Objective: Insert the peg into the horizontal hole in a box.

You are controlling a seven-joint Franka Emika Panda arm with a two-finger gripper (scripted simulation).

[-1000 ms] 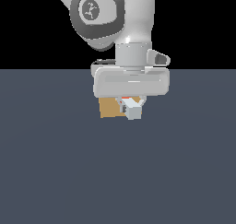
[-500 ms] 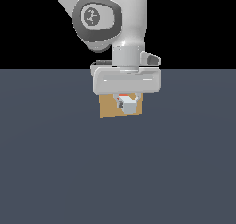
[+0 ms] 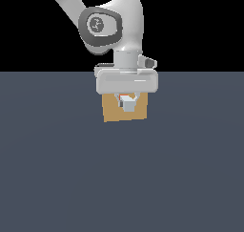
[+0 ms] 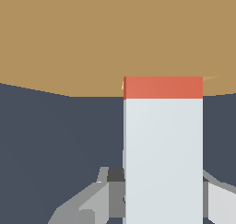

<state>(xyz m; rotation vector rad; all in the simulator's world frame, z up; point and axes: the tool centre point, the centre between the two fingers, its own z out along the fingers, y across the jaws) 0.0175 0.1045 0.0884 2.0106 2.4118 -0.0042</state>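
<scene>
While the white Panda arm (image 3: 116,26) reaches down from above, its pale grey end effector (image 3: 127,103) hangs directly in front of the plain tan-orange square box (image 3: 113,111), which stands on the dark slate-blue table (image 3: 122,178) close to the table's far edge. The fingers (image 3: 129,105) are pressed against the sides of the slim rectangular peg (image 4: 163,144), pinching it between them. In the wrist view this bar shows a long white length and then a short orange-red band at the end nearest the box. That orange-red tip meets the tan face of the box, and a small lighter-orange sliver shows just beside its corner. Whether the tip has entered the hole cannot be told, since the peg covers the spot. In the exterior view only a fleck of orange-red and a white stub are visible between the fingers, set against the upper middle of the box's face.
</scene>
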